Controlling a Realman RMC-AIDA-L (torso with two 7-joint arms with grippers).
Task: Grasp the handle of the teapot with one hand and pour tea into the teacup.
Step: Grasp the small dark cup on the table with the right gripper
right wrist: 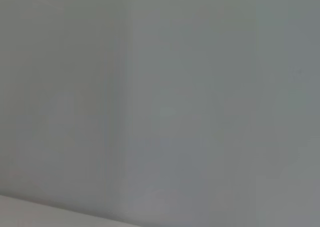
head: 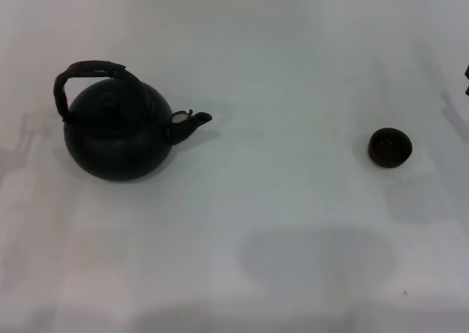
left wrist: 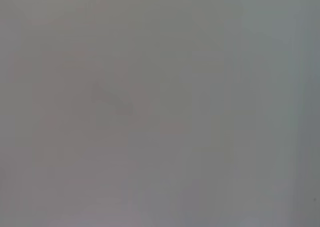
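Observation:
In the head view the large round black teapot [head: 117, 138] stands upright on the white table at the left, its short spout [head: 192, 120] pointing right. Its dark wrapped handle [head: 89, 71] arches over the small knobbed lid [head: 108, 103]. The small dark handleless teacup [head: 390, 147] stands upright at the right, far from the teapot. Neither gripper shows in the head view, apart from a small dark part [head: 467, 80] at the right edge that I cannot identify. Both wrist views show only a plain grey surface, with no fingers and no task objects.
The white table [head: 278, 69] fills the head view; its far edge runs along the top. Faint shadows lie on it at the left edge, the right edge and the bottom middle.

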